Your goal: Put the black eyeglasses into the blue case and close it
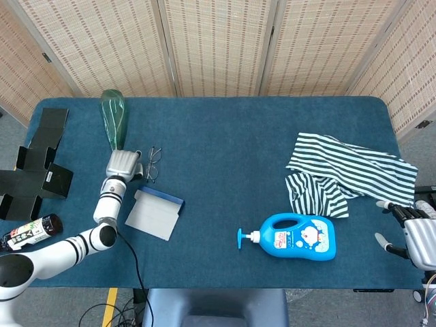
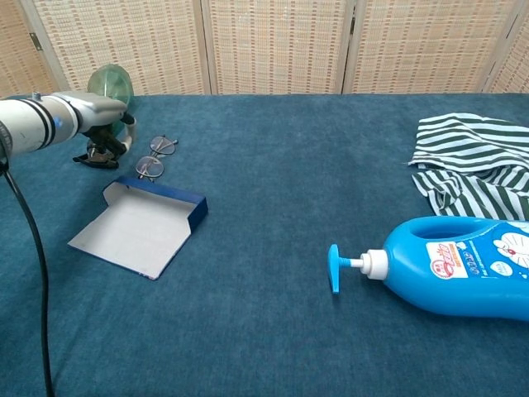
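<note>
Blue table (image 1: 225, 136) | glasses (image 1: 152, 163): light, fragile, grip at bridge | case (image 1: 154, 213) open | left hand (image 1: 120, 165) apparently empty, fingers unclear | right hand (image 1: 415, 231) spread, idle.

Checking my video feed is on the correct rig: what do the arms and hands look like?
The left arm is glossy white with black bands at its joints, ending in a silver-grey left hand; a thin black cable hangs along it. The right hand is light grey with dark fingers, only partly visible at the frame edge.
</note>
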Controlling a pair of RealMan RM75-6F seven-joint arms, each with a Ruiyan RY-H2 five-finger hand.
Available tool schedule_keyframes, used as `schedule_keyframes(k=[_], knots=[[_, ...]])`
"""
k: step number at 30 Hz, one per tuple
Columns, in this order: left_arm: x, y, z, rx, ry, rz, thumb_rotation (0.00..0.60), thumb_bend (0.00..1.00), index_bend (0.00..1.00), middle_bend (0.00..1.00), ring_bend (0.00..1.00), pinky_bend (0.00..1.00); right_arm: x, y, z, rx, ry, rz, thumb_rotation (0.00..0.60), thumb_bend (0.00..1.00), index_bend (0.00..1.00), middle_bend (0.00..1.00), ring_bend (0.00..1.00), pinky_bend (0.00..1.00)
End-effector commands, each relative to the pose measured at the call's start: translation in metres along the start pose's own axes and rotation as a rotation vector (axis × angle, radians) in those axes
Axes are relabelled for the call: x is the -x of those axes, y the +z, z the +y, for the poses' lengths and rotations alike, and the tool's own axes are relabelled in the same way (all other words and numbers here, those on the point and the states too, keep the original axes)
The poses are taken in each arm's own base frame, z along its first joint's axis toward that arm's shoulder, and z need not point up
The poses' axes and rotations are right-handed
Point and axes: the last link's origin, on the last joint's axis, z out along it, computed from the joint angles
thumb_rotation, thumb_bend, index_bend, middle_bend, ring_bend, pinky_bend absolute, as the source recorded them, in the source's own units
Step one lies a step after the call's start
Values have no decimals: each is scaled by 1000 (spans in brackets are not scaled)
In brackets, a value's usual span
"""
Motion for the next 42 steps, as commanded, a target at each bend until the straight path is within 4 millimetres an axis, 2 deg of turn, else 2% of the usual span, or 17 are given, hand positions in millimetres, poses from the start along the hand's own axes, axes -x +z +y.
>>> schedule_keyframes(k=[1, 7, 12, 20, 26, 28, 31, 35, 38, 42], knots=[[8, 1, 2, -8, 32, -27, 407, 680, 336, 1000, 1000, 1000, 1, 0, 1, 4, 0, -4, 600, 238, 262, 389, 423, 391], [14, -3, 11, 9, 55, -62, 411, 679, 354, 1000, 1000, 1000, 2, 0, 0, 1, 5, -2, 600, 238, 262, 388, 424, 391], [16, -10, 28, 57, 56, -77, 408, 679, 361, 1000, 1000, 1000, 3, -1, 1, 4, 5, -9, 600, 239, 262, 388, 426, 391], [11, -31, 67, 202, 4, -63, 409, 679, 365, 1000, 1000, 1000, 6, 4, -3, -14, 10, -16, 600, 238, 263, 389, 426, 391], [0, -42, 93, 279, 13, -10, 426, 678, 311, 1000, 1000, 1000, 5, 6, -4, -18, 11, -13, 600, 239, 263, 388, 426, 391], [-7, -44, 95, 285, 15, 24, 508, 677, 305, 1000, 1000, 1000, 4, 6, -3, -15, 9, -12, 600, 238, 263, 388, 426, 391], [-16, -46, 92, 288, 20, 72, 589, 675, 312, 1000, 1000, 1000, 3, 5, -2, -12, 10, -9, 600, 238, 262, 388, 427, 391], [-20, -44, 87, 284, 15, 102, 600, 653, 332, 1000, 1000, 1000, 5, 4, -1, -10, 17, -9, 600, 238, 263, 389, 427, 391], [-17, -42, 87, 282, 22, 124, 600, 550, 361, 1000, 1000, 1000, 6, 4, 0, -9, 21, -12, 600, 238, 263, 388, 427, 391], [-9, -37, 88, 278, 31, 134, 600, 460, 406, 1000, 1000, 1000, 5, 4, 1, -8, 19, -7, 600, 239, 262, 389, 427, 391]])
